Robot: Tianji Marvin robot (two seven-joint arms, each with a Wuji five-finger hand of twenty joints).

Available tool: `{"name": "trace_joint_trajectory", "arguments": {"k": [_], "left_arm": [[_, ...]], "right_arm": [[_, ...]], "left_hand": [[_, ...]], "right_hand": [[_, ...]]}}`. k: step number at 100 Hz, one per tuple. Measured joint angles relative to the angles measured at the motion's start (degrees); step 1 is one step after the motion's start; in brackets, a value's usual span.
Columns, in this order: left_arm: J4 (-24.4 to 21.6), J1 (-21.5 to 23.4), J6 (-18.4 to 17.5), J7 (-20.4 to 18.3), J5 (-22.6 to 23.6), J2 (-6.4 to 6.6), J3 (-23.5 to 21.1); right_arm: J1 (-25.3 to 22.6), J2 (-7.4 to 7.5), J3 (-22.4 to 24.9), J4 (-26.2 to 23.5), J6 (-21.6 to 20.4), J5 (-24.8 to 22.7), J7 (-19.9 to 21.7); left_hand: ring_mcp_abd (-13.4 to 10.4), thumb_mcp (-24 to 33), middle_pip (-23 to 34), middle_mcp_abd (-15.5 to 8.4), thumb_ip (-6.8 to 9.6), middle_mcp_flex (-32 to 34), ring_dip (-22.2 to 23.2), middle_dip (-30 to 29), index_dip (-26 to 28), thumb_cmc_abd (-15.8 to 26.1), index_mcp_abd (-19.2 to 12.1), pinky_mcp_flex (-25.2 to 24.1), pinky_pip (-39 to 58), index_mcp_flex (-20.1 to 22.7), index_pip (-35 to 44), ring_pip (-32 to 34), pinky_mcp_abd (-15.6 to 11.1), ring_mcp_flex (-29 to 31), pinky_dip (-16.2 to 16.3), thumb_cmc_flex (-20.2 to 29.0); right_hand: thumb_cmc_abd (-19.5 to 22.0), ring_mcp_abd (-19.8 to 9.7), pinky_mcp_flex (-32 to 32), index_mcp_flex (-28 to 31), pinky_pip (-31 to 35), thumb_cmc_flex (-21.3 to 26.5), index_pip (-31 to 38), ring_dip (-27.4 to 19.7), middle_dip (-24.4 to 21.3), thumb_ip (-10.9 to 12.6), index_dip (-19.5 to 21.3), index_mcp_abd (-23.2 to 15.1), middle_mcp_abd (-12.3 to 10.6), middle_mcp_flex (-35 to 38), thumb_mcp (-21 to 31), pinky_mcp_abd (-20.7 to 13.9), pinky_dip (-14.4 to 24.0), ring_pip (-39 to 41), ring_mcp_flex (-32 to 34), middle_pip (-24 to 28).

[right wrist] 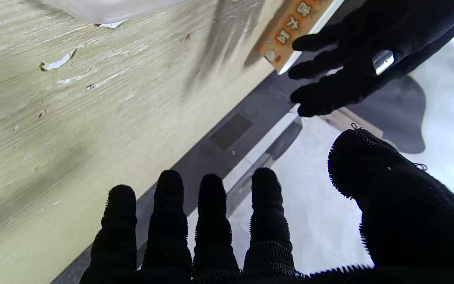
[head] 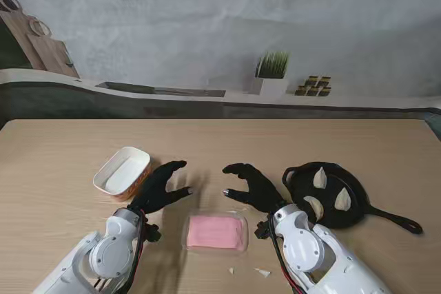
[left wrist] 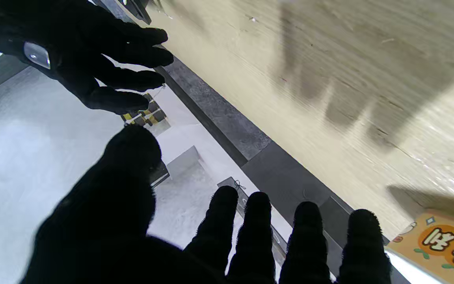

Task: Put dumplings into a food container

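both arms rise from the near corners of the stand's view, white-shelled forearms angled inward, each ending in a black-gloved hand. the left hand [head: 160, 187] holds nothing, its fingers [left wrist: 255, 232] spread apart and stretched forward, the thumb [left wrist: 130, 157] set off to the side and pointing toward the other hand. the right hand [head: 253, 187] mirrors it, empty as well, four fingers [right wrist: 211, 213] extended with gaps between them and the thumb [right wrist: 363, 165] splayed wide. the two sets of fingertips face each other, near but apart, and each wrist view shows the opposite hand past its own fingertips.
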Motion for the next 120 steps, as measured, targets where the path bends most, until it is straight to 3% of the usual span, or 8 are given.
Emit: {"name": "trace_joint_trajectory", "arguments": {"k": [42,46,55,65,69,88,99,120], "left_arm": [[-1.06,0.80,0.03,0.66,0.94,-0.08,-0.72],[-1.36,0.97,0.14,0.90,4.41,-0.07,-1.17],[-2.28,1.32,0.97,1.98,18.98,0.34,-3.13],[-4.31,1.22,9.37,2.22,35.13,2.32,-4.57],[-4.91,0.90,12.94,0.92,38.67,3.12,-4.89],[-4.79,-4.07,18.53,-15.09,40.87,5.67,-3.74],[-1.52,-7.47,22.09,-14.51,48.63,6.45,-0.05],[1.73,-11.04,30.39,-16.27,44.26,6.54,4.41]], "right_arm": [[0.35,0.01,0.03,0.41,-0.40,-0.10,0.08],[0.35,0.02,0.04,0.41,-0.40,-0.11,0.15],[0.35,0.04,0.05,0.44,-0.41,-0.33,0.19],[0.29,0.03,0.13,0.47,-0.42,-0.56,-0.07],[0.20,0.02,0.26,0.45,-0.42,-0.75,-0.18],[-0.45,0.11,0.77,-0.30,-0.38,-1.47,-0.35],[-0.75,0.18,1.01,-0.77,-0.39,-2.07,-0.34],[-1.40,0.22,1.62,-1.56,-0.42,-2.32,-0.69]], "left_hand": [[0.00,0.16,0.05,0.02,0.00,0.00,0.00,0.00,0.01,-0.76,0.17,-0.73,-1.63,1.48,0.68,0.01,0.01,0.00,0.66,0.00],[0.02,0.16,0.05,0.56,0.00,0.00,0.00,0.00,0.01,-0.88,0.59,-0.56,-1.63,1.48,0.68,0.01,0.01,0.00,0.79,0.00],[-0.06,0.03,0.08,0.63,0.00,0.01,0.00,-0.58,0.01,-1.55,0.71,0.03,-1.63,1.48,0.60,0.01,-0.02,0.00,1.48,-0.26],[-0.19,-1.39,0.09,0.65,0.00,0.01,0.00,-0.63,0.01,-1.56,2.01,-0.11,-1.67,1.44,-0.61,-0.17,-0.23,0.00,1.52,-0.96],[-0.16,-1.89,0.09,0.85,0.00,0.01,0.00,-0.63,0.01,-1.57,2.75,-0.83,-2.17,1.44,-0.80,-0.20,-0.23,0.00,1.52,-1.52],[-0.36,-5.16,6.10,1.38,0.00,3.45,2.98,4.73,1.54,-2.12,3.73,-2.07,-2.24,5.18,0.06,3.05,-0.34,0.08,2.90,-2.97],[-0.53,-5.33,6.10,1.54,0.00,3.51,3.78,5.50,1.63,-2.12,4.64,-2.49,-2.25,5.18,-0.30,4.71,-0.54,0.08,2.93,-3.46],[0.66,-6.92,8.54,3.72,0.01,8.63,5.91,8.01,1.73,-2.29,5.87,-2.79,-2.28,9.98,-0.46,9.21,-0.60,2.45,3.82,-4.12]], "right_hand": [[0.00,0.00,0.00,0.00,-0.01,0.00,0.00,0.00,0.16,0.00,-0.03,-0.02,0.00,0.00,0.02,0.00,0.20,0.00,0.00,0.00],[0.00,0.00,0.00,0.00,-0.01,0.00,0.00,0.00,0.18,0.00,-0.03,-0.02,0.00,0.00,0.02,0.00,0.20,0.00,0.00,0.00],[0.00,0.00,0.00,0.00,-0.01,0.00,0.00,0.00,0.23,0.00,-0.03,-0.02,0.00,0.00,0.02,0.00,0.24,0.00,0.00,0.00],[0.00,0.00,0.00,0.00,-0.01,0.00,0.00,0.00,0.66,0.00,-0.03,-0.02,0.00,0.00,0.02,0.00,0.34,0.00,0.00,0.33],[0.00,0.00,0.00,0.00,-0.01,0.00,0.00,0.00,0.70,0.00,-0.03,-0.02,0.00,0.00,0.02,0.00,0.34,0.00,0.00,0.60],[0.00,0.00,0.05,0.00,-0.01,0.00,0.04,0.00,0.72,0.00,-0.03,-0.02,0.00,0.00,0.02,0.00,0.74,0.01,0.00,0.75],[0.00,0.00,0.06,0.00,-0.01,0.00,0.04,0.00,0.73,0.00,-0.03,-0.02,0.00,0.00,0.02,0.00,0.85,0.01,0.00,0.84],[0.00,0.00,0.14,0.00,-0.01,0.00,0.09,0.00,0.76,0.00,-0.03,-0.02,0.00,0.00,0.02,0.00,0.95,0.01,0.00,0.87]]}}
